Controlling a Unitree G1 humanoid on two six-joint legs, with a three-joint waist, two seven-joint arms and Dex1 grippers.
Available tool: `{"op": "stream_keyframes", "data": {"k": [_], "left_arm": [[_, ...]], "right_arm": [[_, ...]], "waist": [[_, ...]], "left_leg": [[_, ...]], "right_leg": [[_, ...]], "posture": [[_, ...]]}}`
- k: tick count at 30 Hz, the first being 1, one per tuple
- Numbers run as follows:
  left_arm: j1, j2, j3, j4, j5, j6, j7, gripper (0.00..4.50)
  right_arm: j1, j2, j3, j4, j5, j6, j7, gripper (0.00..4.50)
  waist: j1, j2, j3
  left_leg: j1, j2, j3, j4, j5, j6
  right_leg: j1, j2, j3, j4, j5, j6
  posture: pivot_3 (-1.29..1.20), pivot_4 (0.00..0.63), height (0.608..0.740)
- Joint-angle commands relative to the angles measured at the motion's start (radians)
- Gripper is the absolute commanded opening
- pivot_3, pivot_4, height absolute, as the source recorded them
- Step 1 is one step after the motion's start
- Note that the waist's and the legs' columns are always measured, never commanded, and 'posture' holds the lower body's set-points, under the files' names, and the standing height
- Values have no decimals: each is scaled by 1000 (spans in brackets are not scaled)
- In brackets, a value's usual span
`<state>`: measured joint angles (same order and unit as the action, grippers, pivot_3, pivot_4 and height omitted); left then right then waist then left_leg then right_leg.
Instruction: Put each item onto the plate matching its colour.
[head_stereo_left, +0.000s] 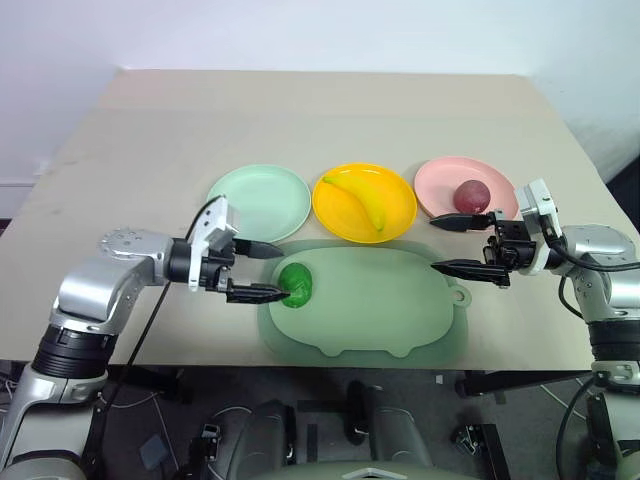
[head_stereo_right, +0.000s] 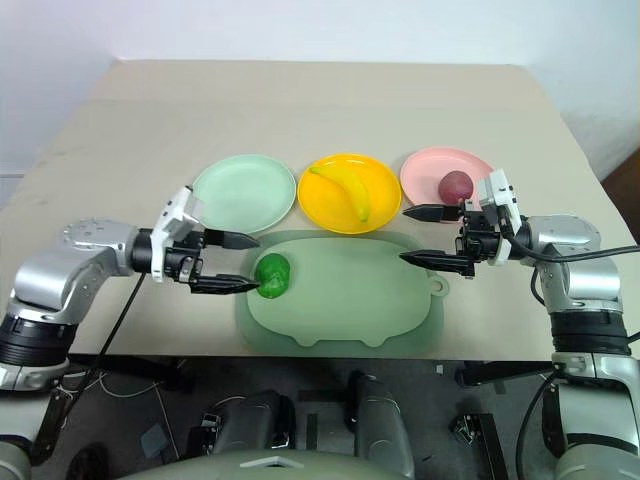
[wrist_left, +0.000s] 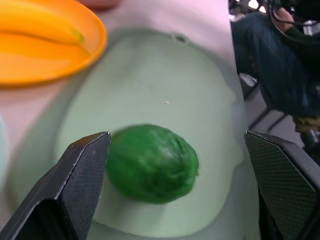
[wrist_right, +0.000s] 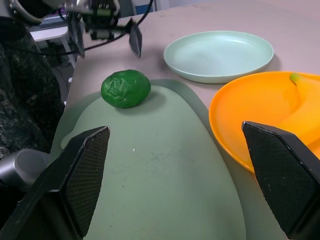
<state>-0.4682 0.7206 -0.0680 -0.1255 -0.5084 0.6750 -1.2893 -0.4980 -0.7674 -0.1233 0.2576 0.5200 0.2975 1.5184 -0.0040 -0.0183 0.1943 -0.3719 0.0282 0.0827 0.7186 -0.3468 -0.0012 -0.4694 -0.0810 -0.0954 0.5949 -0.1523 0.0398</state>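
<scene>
Green fruit (head_stereo_left: 295, 284) on mat (head_stereo_left: 390, 310); others plated.

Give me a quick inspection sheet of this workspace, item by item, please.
Surface: tan table with a pale green mat at the near edge.
Job's things: banana on yellow plate; red fruit on pink plate; green fruit on the mat; green plate bare.
Clutter: nothing seen.
Grippers: left gripper open near the green fruit; right gripper open, holding nothing.
Cables: black cable along the left arm.
Surroundings: white wall behind.
</scene>
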Motion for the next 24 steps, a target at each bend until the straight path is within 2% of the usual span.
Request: {"op": "stream_keyframes", "data": {"k": [1, 12, 18, 23, 24], "left_arm": [[-17, 5, -11, -2, 29, -52, 19, 4500], [-1, -36, -126, 31, 132, -168, 38, 4500], [0, -46, -154, 41, 132, -172, 10, 4500], [20, -47, -145, 35, 123, -201, -6, 3466], [19, -46, -147, 36, 128, -201, -7, 3393]], "right_arm": [[-26, -11, -19, -41, 22, 3, -5, 4455], [-40, -26, -29, -102, 36, 40, -26, 4455], [-43, -35, -33, -130, 40, 54, -40, 4455], [-51, -44, -40, -143, 39, 48, -49, 4500], [-51, -43, -40, -143, 40, 48, -54, 4500]], "waist": [[0, 0, 0], [13, 0, 0], [17, 0, 0], [17, 0, 0], [17, 0, 0]], "left_leg": [[0, 0, 0, 0, 0, 0], [0, 0, 1, 0, 0, 0], [0, 0, 2, 1, 0, 1], [0, 0, 2, 1, -2, 4], [1, 0, 2, 1, -2, 4]], "right_leg": [[0, 0, 0, 0, 0, 0], [0, 0, 0, 0, 0, 0], [0, 0, 0, 0, 0, 0], [0, 0, 0, 0, 0, 0], [0, 0, 0, 0, 0, 0]], "posture": [[0, 150, 740], [0, 150, 740], [0, 150, 740], [0, 150, 740], [0, 150, 740]]}}
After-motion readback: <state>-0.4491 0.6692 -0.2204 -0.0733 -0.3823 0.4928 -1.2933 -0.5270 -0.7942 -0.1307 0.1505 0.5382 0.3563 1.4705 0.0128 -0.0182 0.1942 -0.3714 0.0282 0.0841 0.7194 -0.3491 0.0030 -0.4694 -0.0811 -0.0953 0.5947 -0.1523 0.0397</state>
